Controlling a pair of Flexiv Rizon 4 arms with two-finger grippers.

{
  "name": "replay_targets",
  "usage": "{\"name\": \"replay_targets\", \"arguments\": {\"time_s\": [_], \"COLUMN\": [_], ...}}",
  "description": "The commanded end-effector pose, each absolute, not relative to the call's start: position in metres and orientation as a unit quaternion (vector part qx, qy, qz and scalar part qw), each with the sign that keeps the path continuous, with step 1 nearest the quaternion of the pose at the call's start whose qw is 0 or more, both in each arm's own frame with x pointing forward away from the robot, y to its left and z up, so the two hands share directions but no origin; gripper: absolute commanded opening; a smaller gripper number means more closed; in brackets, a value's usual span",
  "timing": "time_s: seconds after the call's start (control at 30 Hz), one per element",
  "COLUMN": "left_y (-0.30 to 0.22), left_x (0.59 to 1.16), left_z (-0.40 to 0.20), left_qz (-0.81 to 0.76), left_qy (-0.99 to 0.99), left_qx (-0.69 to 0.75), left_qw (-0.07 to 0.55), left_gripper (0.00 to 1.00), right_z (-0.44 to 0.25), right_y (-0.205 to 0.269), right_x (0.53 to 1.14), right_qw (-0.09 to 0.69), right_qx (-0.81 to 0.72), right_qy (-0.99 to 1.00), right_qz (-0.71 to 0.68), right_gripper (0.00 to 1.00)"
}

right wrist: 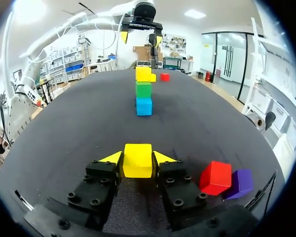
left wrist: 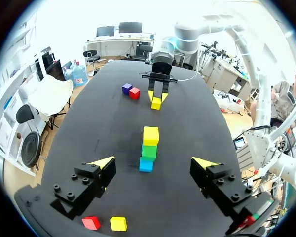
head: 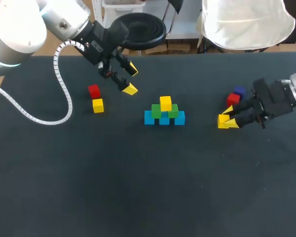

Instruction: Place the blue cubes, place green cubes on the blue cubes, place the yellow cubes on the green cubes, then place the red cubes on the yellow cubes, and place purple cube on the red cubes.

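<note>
Purple cube [head: 240,91] half hidden behind red cube [head: 233,98] in head view; the two sit side by side, just beside right gripper [head: 228,121]. Pyramid [head: 164,112] has three blue, two green and one yellow on top. Wrist views see it end-on, so only one column shows. Yellow cube [right wrist: 137,160] sits between right gripper's fingers, pinched from both sides, low over table [head: 138,187], well right of pyramid. Can't tell if it rests on the table. Left gripper [head: 131,79] wide, holding nothing, above table near loose red cube [head: 93,91] and loose yellow cube [head: 97,105].
</note>
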State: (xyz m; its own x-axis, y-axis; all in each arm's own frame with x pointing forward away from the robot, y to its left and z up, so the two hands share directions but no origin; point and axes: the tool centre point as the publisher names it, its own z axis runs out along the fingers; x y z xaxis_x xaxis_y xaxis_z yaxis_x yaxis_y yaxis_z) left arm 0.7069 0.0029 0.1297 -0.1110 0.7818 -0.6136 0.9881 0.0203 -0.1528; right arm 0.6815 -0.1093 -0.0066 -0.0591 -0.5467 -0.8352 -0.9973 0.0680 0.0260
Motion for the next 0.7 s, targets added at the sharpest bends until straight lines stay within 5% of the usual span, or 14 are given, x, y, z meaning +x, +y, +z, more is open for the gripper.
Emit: {"name": "replay_targets", "arguments": {"time_s": [0.03, 0.7], "left_y": [0.004, 0.004], "left_x": [0.706, 0.706], "left_z": [0.129, 0.129], "left_qz": [-0.281, -0.281], "left_qy": [0.689, 0.689], "left_qx": [0.641, 0.641], "left_qw": [0.186, 0.186], "left_gripper": [1.00, 1.00], "right_z": [-0.001, 0.068], "right_y": [-0.111, -0.102], "right_x": [0.675, 0.662], "right_qw": [0.340, 0.367], "right_qx": [-0.594, -0.565], "right_qy": [0.653, 0.645], "right_qz": [0.325, 0.361], "right_gripper": [0.00, 0.00]}}
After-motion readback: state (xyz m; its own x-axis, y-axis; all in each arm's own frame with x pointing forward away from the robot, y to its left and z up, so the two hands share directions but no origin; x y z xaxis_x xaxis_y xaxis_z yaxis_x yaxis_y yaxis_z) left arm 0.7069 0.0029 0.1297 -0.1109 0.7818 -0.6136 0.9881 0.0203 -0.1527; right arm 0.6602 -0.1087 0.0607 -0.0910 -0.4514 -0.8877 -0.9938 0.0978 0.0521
